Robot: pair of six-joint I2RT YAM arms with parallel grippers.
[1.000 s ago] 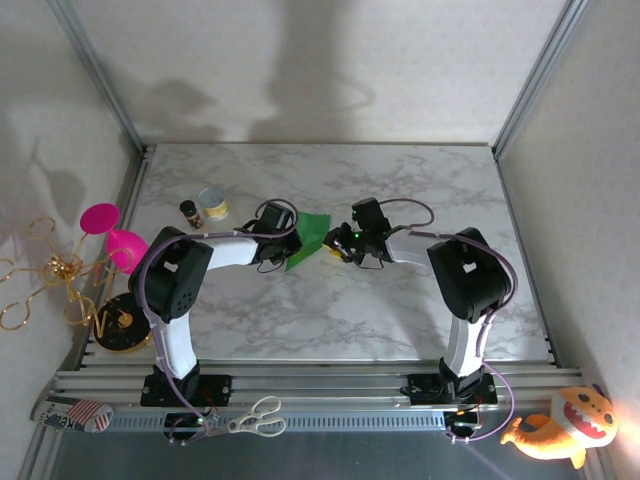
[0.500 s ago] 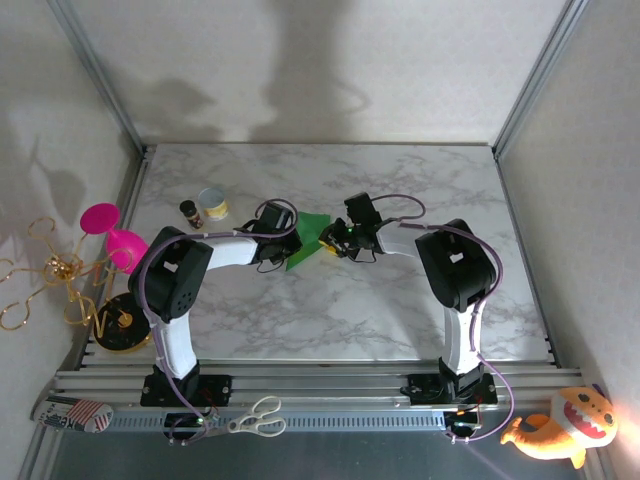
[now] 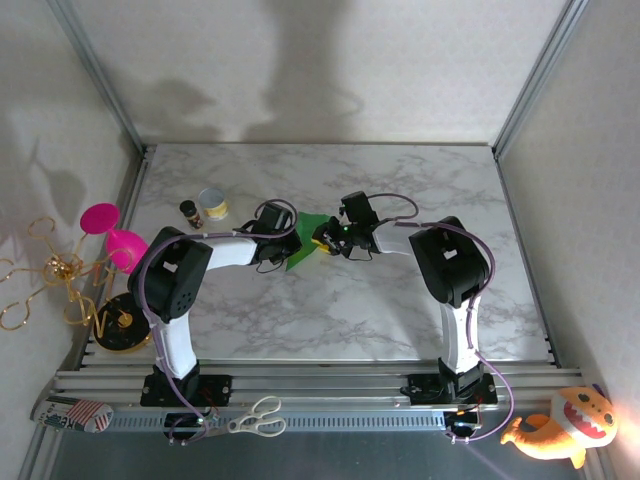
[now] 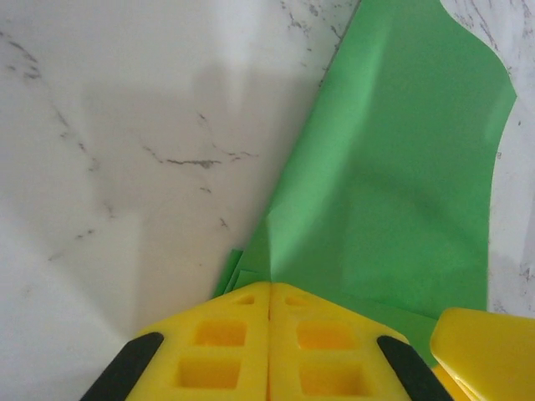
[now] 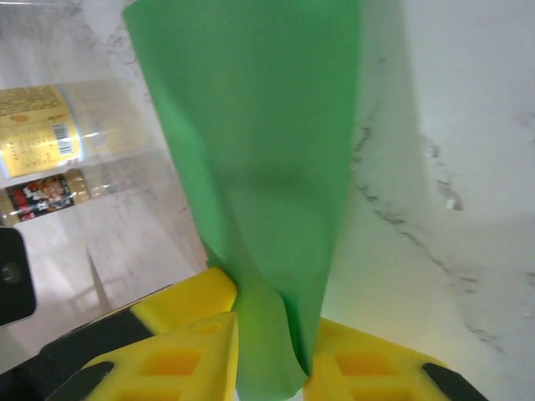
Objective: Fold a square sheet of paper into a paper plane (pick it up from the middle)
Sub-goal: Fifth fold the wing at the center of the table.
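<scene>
Two grippers are at the paper (image 3: 300, 255), which sits near the middle of the table (image 3: 400, 310), a shade toward 12 in the top view. The left gripper (image 4: 269, 294) is at its 9 o'clock side and the right gripper (image 5: 267, 330) at its 3 o'clock.

The left jaws are pressed flat together on one corner, and the sheet fans out from their tips toward 1 o'clock in the left wrist view. The right jaws stand narrow, with a curled strip of green between them, not yet pinched (rounded there, not a crease), and the rest runs off toward 12 in its own view. Whether the sheet's belly rests on the marble I cannot tell.

My reading is that a fold is being formed, with the sheet partly doubled. To do it well, make one arm the anchor: hold the left pinch firm and move the right alone, carrying its edge across until the edges line up. Then lower the paper to the table and press the crease. Thin paper tears or slips if the arms pull apart, so bring them closer rather than stretch it. That curl between the right jaws could set a stray wrinkle. The can (image 3: 212, 203) and bottle (image 3: 189, 212), off at 10 o'clock, are well apart from the work.
</scene>
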